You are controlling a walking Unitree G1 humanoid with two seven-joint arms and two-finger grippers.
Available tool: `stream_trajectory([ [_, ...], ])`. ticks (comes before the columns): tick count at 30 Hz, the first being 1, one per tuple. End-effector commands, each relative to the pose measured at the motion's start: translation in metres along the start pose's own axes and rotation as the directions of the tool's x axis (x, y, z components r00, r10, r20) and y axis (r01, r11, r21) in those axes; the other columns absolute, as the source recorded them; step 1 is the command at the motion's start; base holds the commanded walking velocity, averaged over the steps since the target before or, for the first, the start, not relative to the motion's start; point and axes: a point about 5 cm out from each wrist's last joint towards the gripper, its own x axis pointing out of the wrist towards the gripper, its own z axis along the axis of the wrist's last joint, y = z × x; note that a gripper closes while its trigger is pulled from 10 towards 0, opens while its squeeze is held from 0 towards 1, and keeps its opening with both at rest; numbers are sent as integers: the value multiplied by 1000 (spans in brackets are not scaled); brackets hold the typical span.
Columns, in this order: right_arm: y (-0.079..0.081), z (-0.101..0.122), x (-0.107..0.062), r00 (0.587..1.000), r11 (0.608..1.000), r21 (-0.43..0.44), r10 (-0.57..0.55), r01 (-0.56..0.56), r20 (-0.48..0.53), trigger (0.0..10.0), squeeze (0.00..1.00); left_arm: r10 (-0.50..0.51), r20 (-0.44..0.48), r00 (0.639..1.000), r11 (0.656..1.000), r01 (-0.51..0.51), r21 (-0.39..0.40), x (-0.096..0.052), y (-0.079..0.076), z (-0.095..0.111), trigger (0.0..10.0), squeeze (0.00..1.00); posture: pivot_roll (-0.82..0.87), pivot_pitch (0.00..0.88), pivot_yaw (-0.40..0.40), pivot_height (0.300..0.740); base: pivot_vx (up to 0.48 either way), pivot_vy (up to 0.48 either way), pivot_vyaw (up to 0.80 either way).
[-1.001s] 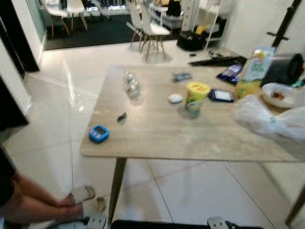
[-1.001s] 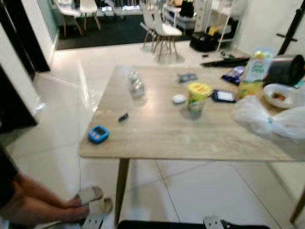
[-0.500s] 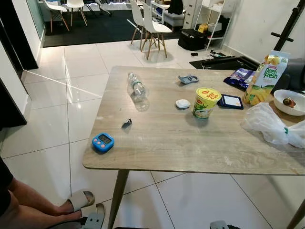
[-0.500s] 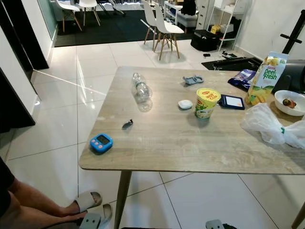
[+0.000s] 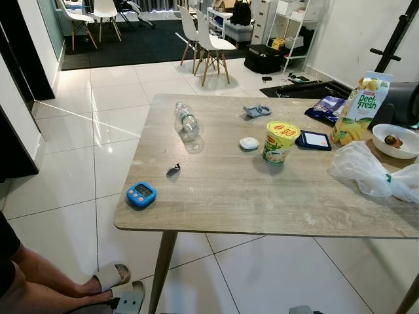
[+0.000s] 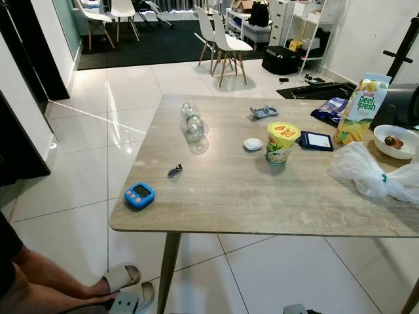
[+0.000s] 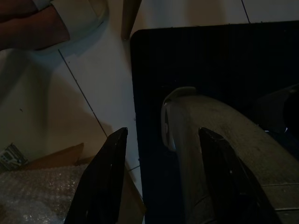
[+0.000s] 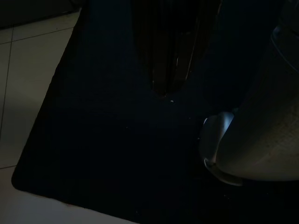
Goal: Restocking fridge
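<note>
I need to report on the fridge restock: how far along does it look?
No fridge is in sight. The juice carton stands on the table near its right end, the water bottle lies on its side, and the yellow cup stands upright. Nothing is in hand: the left claw hangs open by the floor. Whether other items are already stowed cannot be told.

We see the plastic bag [image 5: 373, 171] and white bowl [image 5: 395, 140] cut off at the right edge, the person's leg [image 5: 39, 288] cropped at lower left, and the right wrist view too dark to read
</note>
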Motion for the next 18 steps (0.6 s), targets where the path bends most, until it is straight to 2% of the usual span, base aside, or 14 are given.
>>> stream_trajectory([
  [1, 0, -4, 0, 1000, 1000, -12, 6, -6, -8, 0, 0, -8, -54, 999, 1000, 7, -19, -1, -3, -15, 10000, 0, 60, 0, -31, 740, 0, 0, 0],
  [3, 0, -7, -1, 1000, 1000, -16, -1, 0, -17, 0, 0, -9, -58, 998, 1000, 8, -13, -2, -3, -16, 10000, 0, 59, 0, -28, 740, 0, 0, 0],
  [4, 0, -8, -1, 1000, 1000, -19, -6, 5, -22, 667, 0, -9, -60, 998, 1000, 8, -11, -2, -3, -17, 10000, 0, 59, 0, -28, 740, 0, 0, 0],
  [5, 0, -9, -1, 1000, 1000, -24, -8, 7, -29, 10000, 0, -9, -63, 998, 1000, 8, -8, -2, -3, -18, 10000, 0, 59, 0, -28, 740, 0, 0, 0],
  [8, -1, -14, -1, 999, 999, -40, -16, 14, -43, 10000, 0, -8, -66, 998, 1000, 8, -2, -2, -2, -19, 10000, 0, 58, 0, -29, 740, 0, 0, 0],
  [9, -3, -17, -2, 999, 999, -46, -19, 16, -51, 10000, 0, -24, -60, 998, 1000, 24, -1, -2, -3, -19, 7294, 0, 58, 0, -32, 740, 0, 0, 0],
  [10, -4, -18, -2, 998, 999, -49, -20, 17, -54, 10000, 0, -38, -55, 998, 999, 38, 1, -2, -4, -18, 0, 0, 58, 0, -32, 740, 0, 0, 0],
  [14, -7, -22, -3, 998, 998, -59, -27, 23, -62, 10000, 0, -49, -58, 997, 999, 49, 2, -2, -6, -19, 0, 0, 59, 0, -35, 740, 0, 0, 0],
  [15, -8, -22, -3, 998, 998, -62, -28, 24, -64, 10000, 0, -35, -62, 997, 999, 35, 4, -2, -5, -20, 10000, 0, 59, 0, -35, 740, 0, 0, 0],
  [18, -10, -24, -4, 997, 997, -72, -32, 27, -67, 10000, 0, -23, -79, 997, 999, 25, 22, -3, -4, -23, 10000, 0, 60, 0, -38, 740, 0, 0, 0],
])
